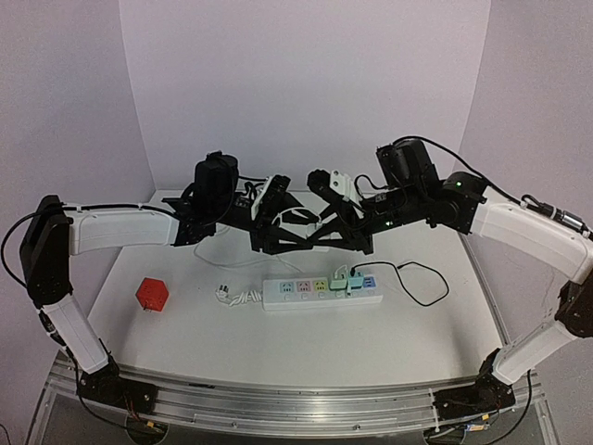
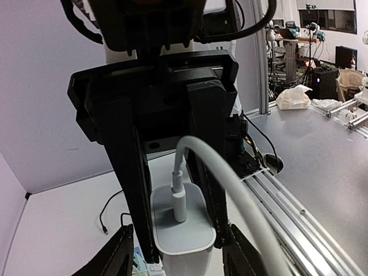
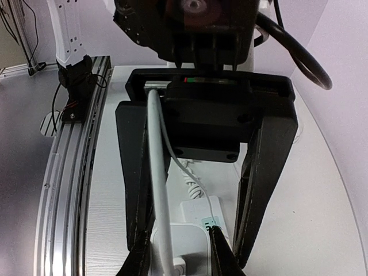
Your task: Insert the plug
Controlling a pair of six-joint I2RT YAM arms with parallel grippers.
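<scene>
The plug is a white charger block [image 2: 181, 230] with a white cable [image 2: 230, 190] coming out of its top. My right gripper [image 3: 181, 256] is shut on the block [image 3: 192, 244]; in the left wrist view its long black fingers [image 2: 127, 190] clamp both sides. My left gripper [image 2: 178, 256] is open, its fingertips [image 2: 118, 253] standing wide on either side of the block. Both grippers, left [image 1: 306, 228] and right [image 1: 293, 232], meet in mid-air over the back of the table. The white power strip [image 1: 320, 289] lies below and in front of them, also seen in the right wrist view [image 3: 202, 211].
A green adapter [image 1: 341, 278] with a white cord and a blue one with a black cord sit toward the strip's right end. The strip's own coiled cord [image 1: 236, 297] lies at its left. A red cube [image 1: 152, 294] sits at the left.
</scene>
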